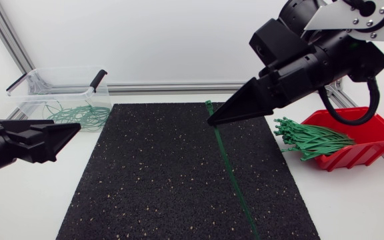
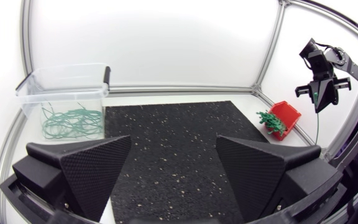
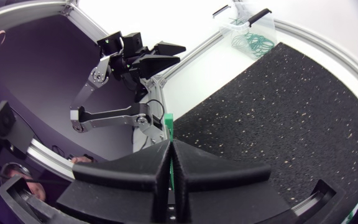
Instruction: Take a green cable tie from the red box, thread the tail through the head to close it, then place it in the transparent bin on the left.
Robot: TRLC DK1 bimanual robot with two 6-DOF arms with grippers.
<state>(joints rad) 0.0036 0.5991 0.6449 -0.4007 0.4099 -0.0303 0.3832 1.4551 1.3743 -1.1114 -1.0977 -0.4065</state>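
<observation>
My right gripper [image 1: 212, 120] hangs above the mat's middle, shut on a green cable tie [image 1: 229, 170] close to the tie's head. The straight tail slants down toward the mat's near edge. Seen from the right wrist, the tie's head [image 3: 168, 119] pokes out just past the closed fingertips. The red box [image 1: 372, 137] at the right holds a bundle of green ties [image 1: 309, 139]. At the back left stands the transparent bin [image 1: 35, 83] with looped ties [image 1: 79, 115] inside. My left gripper [image 2: 173, 152] is open and empty, raised over the table's left side, well apart from the tie.
A black speckled mat [image 1: 152, 180] covers the table's centre between the bin and the red box. A silver frame rail [image 1: 179, 87] runs along the back edge. A black handle [image 1: 99, 79] stands up at each side of the bin's rim.
</observation>
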